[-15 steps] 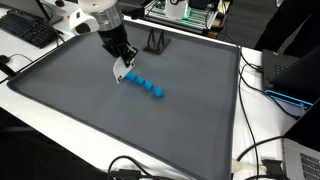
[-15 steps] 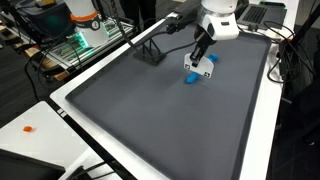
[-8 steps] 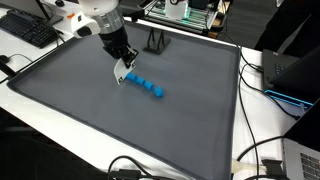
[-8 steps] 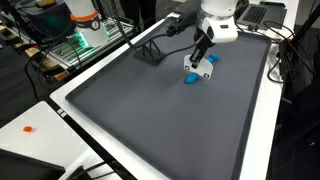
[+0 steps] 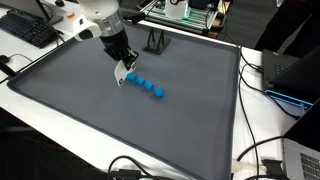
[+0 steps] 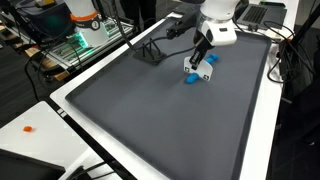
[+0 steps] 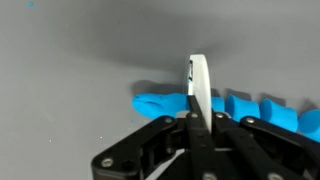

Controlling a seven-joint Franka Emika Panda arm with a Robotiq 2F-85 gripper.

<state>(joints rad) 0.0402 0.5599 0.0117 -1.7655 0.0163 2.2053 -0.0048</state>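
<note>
The gripper has lowered slightly, clenched on a white blade partway along the blue dough row.

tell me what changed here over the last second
Very little. The wrist above the gripper leaned slightly, and the tip barely shifted. It is shut on a white blade partway along the blue dough row, and the wrist view shows it right against the row. Nothing was taken hold of or let go. The row, the grey mat and the black stand stayed put.
</note>
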